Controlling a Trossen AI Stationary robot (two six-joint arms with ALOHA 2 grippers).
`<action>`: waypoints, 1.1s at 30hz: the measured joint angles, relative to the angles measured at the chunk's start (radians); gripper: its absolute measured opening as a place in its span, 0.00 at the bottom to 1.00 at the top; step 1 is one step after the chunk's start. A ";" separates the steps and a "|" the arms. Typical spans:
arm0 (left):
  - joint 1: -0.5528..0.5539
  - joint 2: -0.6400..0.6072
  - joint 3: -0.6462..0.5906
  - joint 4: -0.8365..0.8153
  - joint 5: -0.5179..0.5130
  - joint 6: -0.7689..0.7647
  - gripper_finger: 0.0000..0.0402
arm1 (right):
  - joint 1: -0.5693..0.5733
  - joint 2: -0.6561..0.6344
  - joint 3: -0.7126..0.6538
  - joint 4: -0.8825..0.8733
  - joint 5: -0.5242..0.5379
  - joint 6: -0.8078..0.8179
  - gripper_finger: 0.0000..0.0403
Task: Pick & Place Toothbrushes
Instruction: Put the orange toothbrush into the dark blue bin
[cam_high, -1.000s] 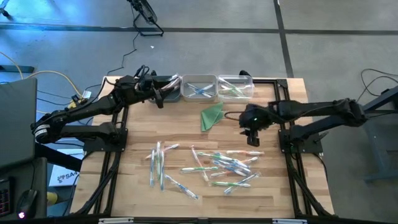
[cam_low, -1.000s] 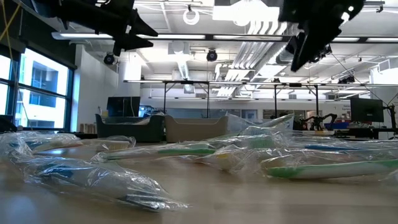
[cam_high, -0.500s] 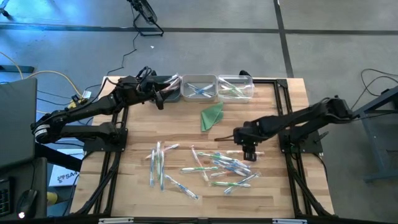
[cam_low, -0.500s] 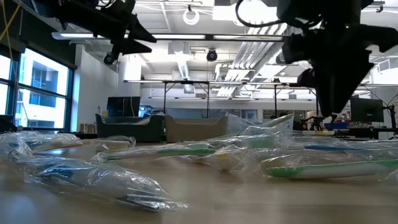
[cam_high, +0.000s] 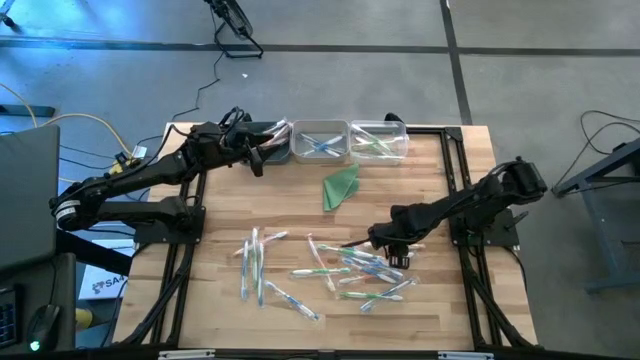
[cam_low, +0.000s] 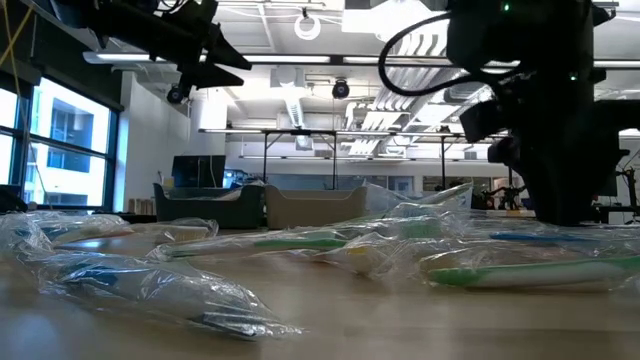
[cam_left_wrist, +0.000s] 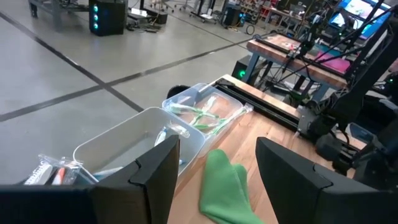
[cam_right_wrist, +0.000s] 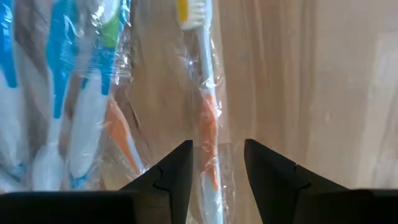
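Right gripper (cam_right_wrist: 216, 163), jaws apart, straddles an orange-handled wrapped toothbrush (cam_right_wrist: 207, 118) at the pile's edge on the table (cam_high: 440, 300): centre on handle, close squarely; left gripper (cam_left_wrist: 214, 165) open near bins (cam_left_wrist: 155, 134).

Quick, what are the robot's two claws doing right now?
Left gripper: open, empty, by the bins.
Right gripper: open, straddling an orange toothbrush.

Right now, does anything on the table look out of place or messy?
Yes: a crumpled green cloth lies among the work, below the clear bins. The wrapped toothbrushes are strewn at all angles. Nothing looks broken.
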 joint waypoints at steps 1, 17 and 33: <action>0.000 0.000 0.000 0.000 0.000 0.000 0.52 | 0.001 0.005 -0.001 0.000 -0.003 0.001 0.34; 0.000 0.000 0.000 0.000 -0.001 0.060 0.52 | 0.017 0.053 -0.031 0.072 0.011 0.060 0.29; 0.000 0.000 0.000 0.001 -0.004 0.060 0.52 | 0.017 0.047 -0.032 0.074 0.015 0.084 0.02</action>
